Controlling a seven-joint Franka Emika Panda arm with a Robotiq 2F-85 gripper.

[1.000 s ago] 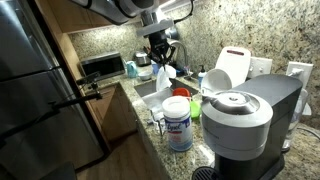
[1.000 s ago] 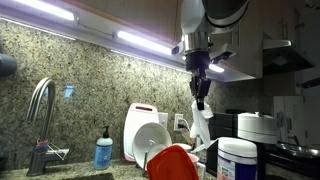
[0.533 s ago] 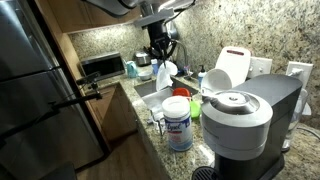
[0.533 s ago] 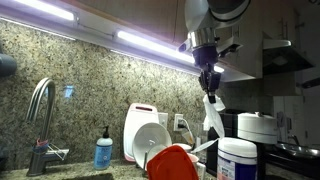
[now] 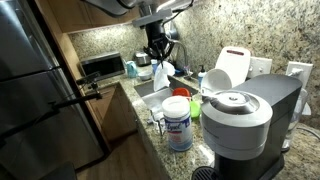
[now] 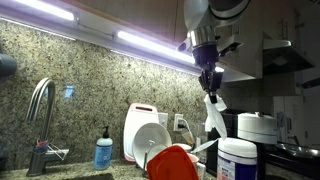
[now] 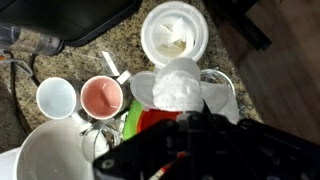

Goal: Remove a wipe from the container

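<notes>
Granite covers both the wall and the kitchen table [image 5: 143,135], lit by strip lights under the cupboards. On the table stand a grey coffee machine [image 5: 240,115], a white cutting board with a red handle [image 5: 233,68] and the container [image 5: 178,122], a white canister of wipes with a blue-and-white label. It stands just beside the coffee machine, at the table's front edge. In an exterior view the container [image 6: 237,160] shows at the bottom of the frame.

Well above the table, the robot's tool [image 6: 209,90] points straight down, its fingers pressed together on the top end of a white wipe [image 6: 213,115]. The wipe hangs loose beneath it. From the wrist view, the wipe [image 7: 180,85] dangles in front of the camera, and the container's round lid [image 7: 174,35] lies below it, apart from it.

Compared with a second ago, the tool has climbed a little and drifted sideways, carrying the wipe with it. Over the last half second almost nothing has moved. The wipe's lower end seems to hang clear of the lid, so the wipe looks to be out of the container and the task essentially done.
</notes>
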